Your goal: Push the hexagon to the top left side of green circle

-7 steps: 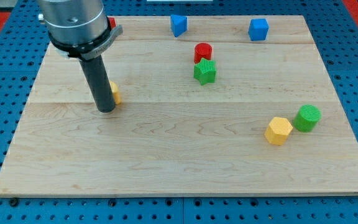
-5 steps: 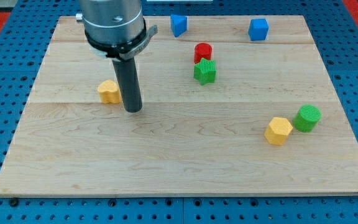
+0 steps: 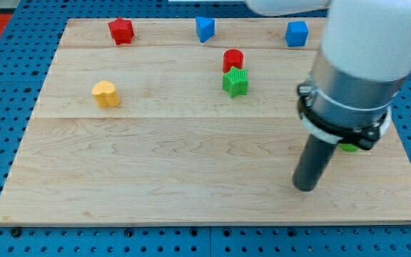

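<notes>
My tip (image 3: 305,188) rests on the board at the view's lower right. The arm's body hides the yellow hexagon completely. Of the green circle only a thin sliver (image 3: 347,148) shows below the arm's collar, up and to the right of my tip. I cannot tell whether the tip touches either block.
A green star (image 3: 235,83) sits mid-board with a red cylinder (image 3: 232,59) touching its top side. A yellow heart (image 3: 106,93) lies at the left. A red star (image 3: 120,31), a blue block (image 3: 205,28) and a blue cube (image 3: 297,33) line the top edge of the wooden board (image 3: 155,171).
The arm has swept from beside the yellow heart at the left across to the lower right, now covering the hexagon and most of the green circle. The heart has shifted slightly left.
</notes>
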Motion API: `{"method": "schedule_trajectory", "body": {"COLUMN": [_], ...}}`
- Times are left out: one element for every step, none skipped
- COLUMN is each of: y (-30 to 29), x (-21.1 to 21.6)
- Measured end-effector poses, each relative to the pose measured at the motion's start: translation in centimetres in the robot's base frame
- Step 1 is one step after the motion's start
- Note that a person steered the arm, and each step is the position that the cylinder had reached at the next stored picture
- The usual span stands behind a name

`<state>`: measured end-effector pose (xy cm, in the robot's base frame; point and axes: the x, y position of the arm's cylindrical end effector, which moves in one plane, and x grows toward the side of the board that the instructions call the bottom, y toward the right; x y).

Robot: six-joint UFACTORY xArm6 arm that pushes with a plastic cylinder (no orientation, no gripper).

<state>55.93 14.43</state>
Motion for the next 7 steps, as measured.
{"method": "schedule_trajectory", "body": {"y": [0.6,2.2,3.4,2.7,5.4,2.9,2.3], "x": [-1.1,-2.4,-4.3,-8.6,-9.7,-9.7,-9.7]}}
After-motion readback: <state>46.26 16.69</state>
